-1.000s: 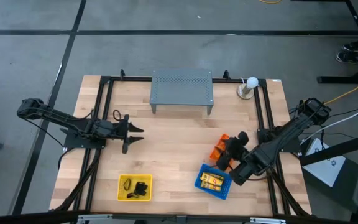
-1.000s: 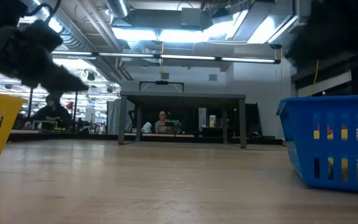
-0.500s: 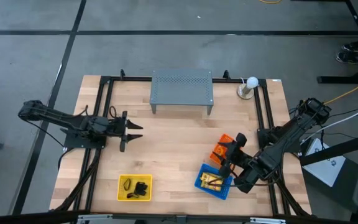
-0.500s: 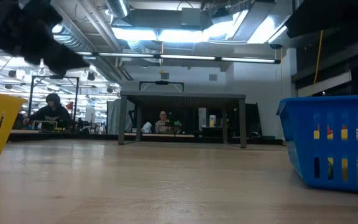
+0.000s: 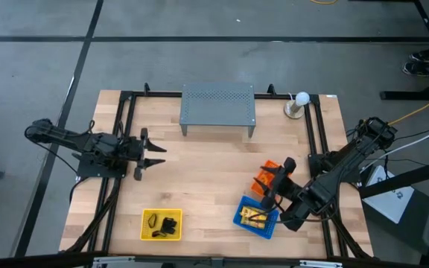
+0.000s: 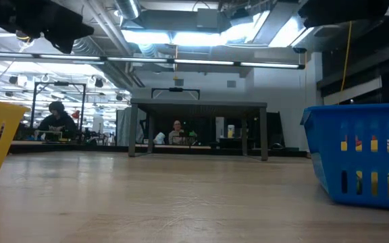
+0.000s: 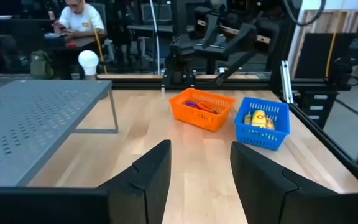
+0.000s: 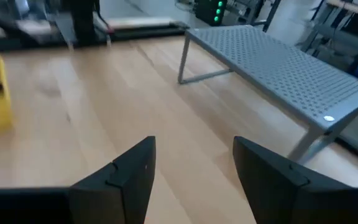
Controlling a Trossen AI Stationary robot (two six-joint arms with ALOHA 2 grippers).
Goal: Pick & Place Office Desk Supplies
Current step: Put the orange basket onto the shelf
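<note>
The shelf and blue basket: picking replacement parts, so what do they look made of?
The shelf looks like grey painted sheet metal, matte, with punched holes and thin bent legs. The blue basket looks like moulded plastic, slightly glossy, with slotted walls. Neither is certain from looks alone.

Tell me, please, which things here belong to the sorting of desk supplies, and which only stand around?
Belong to the job:
- black clips
- yellow packets
- coloured loops
- yellow basket, blue basket, orange basket

Standing around:
- grey shelf
- white bulb
</note>
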